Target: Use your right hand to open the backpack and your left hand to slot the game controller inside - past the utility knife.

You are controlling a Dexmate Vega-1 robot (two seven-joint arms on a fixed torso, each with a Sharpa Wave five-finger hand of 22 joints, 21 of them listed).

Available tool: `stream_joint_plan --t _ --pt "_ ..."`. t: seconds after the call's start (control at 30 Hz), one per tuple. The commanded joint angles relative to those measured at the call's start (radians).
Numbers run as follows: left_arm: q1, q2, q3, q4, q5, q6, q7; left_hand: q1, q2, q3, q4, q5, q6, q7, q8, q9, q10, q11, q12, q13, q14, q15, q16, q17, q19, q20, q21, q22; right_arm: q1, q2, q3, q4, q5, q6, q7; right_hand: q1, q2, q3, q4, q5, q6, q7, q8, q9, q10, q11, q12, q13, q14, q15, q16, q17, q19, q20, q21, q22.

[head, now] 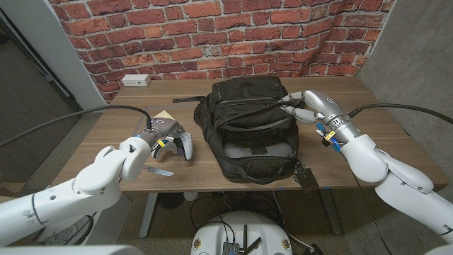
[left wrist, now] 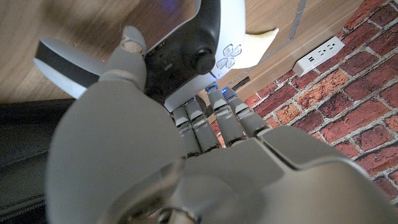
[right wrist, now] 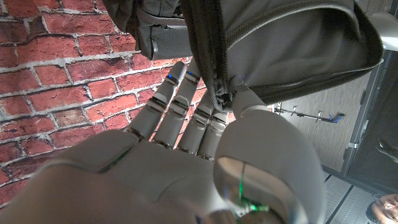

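On the table, white-and-black game controller (head: pixel 181 144) gripped by left robot hand (head: pixel 151 139), right robot hand (head: pixel 309 108) pinching black backpack (head: pixel 248 127) (unzipped)

Black backpack (head: pixel 251 120); white-black game controller (head: pixel 178 144); red brick wall (head: pixel 212 35); brown wooden table (head: pixel 106 131).

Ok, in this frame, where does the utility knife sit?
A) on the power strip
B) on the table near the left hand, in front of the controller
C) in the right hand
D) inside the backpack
B: the utility knife lies on the table just in front of the left hand, which grips the game controller.
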Motion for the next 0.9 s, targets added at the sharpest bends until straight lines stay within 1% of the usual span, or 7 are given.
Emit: stream_joint_plan --t 0.03,0.13,0.37,0.67,0.9 --pt "0.010 0.001 -0.005 -0.029 0.007 0.014 0.005 -0.039 0.120 0.048 0.040 0.007 0.105 -0.030 0.002 0.006 0.024 -0.014 0.003 0.006 0.013 -0.161 0.008 0.003 0.001 -0.162 0.006 0.004 0.044 0.009 -0.022 -0.013 0.042 -0.037 0.034 0.013 0.007 0.005 -0.001 0.007 0.007 0.010 0.005 0.005 0.006 0.008 0.005 0.004 0.001 -0.097 0.004 0.007 0.008 -0.152 0.009 0.003" --pt "0.002 -0.011 0.001 -0.038 0.012 0.032 -0.013 -0.039 0.119 0.049 0.040 0.006 0.103 -0.029 0.001 0.006 0.024 -0.014 0.003 0.006 0.012 -0.161 0.007 0.003 0.001 -0.162 0.006 0.004 0.056 0.010 -0.030 -0.015 0.050 -0.048 0.039 0.013 0.007 0.005 -0.001 0.007 0.008 0.012 0.003 0.006 0.010 0.012 0.007 0.006 0.003 -0.096 0.006 0.010 0.009 -0.152 0.011 0.003" --pt "-0.011 -0.016 0.007 -0.042 0.017 0.018 -0.019 -0.041 0.118 0.050 0.040 0.007 0.099 -0.030 -0.002 0.006 0.020 -0.014 0.002 0.005 0.010 -0.161 0.007 0.002 0.001 -0.163 0.005 0.004 0.092 0.012 -0.051 -0.013 0.067 -0.072 0.043 0.014 0.008 0.005 -0.001 0.008 0.013 0.017 0.002 0.006 0.013 0.013 0.008 0.009 0.007 -0.095 0.009 0.015 0.013 -0.151 0.015 0.004" --pt "-0.002 -0.023 0.000 -0.044 0.004 0.016 -0.011 -0.043 0.119 0.051 0.041 0.007 0.104 -0.028 0.000 0.006 0.021 -0.014 0.002 0.006 0.010 -0.161 0.007 0.002 0.000 -0.163 0.005 0.003 0.137 0.007 -0.072 -0.010 0.083 -0.101 0.048 0.016 0.007 0.005 -0.003 0.009 0.014 0.022 -0.001 0.007 0.014 0.016 0.009 0.013 0.008 -0.094 0.011 0.019 0.015 -0.152 0.019 0.004" --pt "-0.007 -0.031 0.013 -0.053 0.014 0.018 -0.022 -0.044 0.120 0.052 0.041 0.007 0.104 -0.029 -0.001 0.006 0.022 -0.013 0.003 0.006 0.011 -0.161 0.008 0.003 0.000 -0.163 0.005 0.003 0.170 0.001 -0.088 -0.003 0.109 -0.118 0.058 0.017 0.007 0.006 -0.003 0.010 0.015 0.023 -0.003 0.007 0.016 0.017 0.010 0.017 0.009 -0.094 0.011 0.022 0.019 -0.151 0.023 0.005"
